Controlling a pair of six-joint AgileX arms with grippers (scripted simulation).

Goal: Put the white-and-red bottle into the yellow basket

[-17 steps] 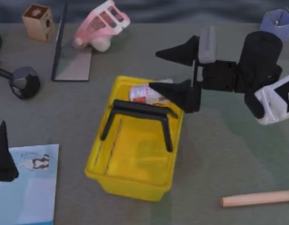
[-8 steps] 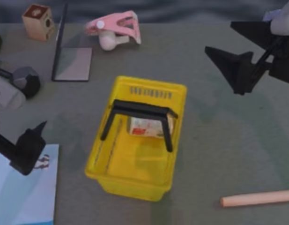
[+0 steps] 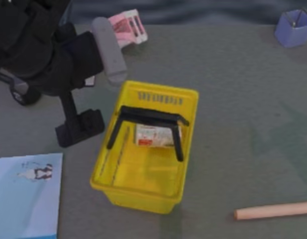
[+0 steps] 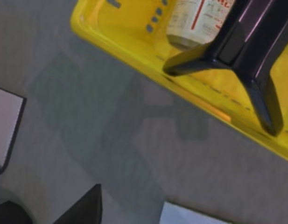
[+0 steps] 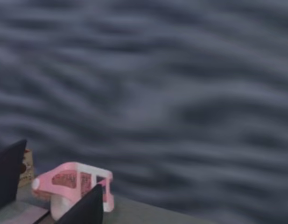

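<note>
One bottle [image 3: 154, 135] — one basket [image 3: 143, 191]

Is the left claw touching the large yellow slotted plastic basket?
Apart. The top view shows grey table between the left claw and the yellow basket; the small white-and-red bottle lies inside.

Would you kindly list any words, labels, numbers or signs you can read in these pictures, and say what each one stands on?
None can be read.
white-and-red bottle in the yellow basket: red label lettering, too blurred.
Blue sheet: small dark drawing, no legible words.
Pink fan: dark panels, no text discernible.
</note>
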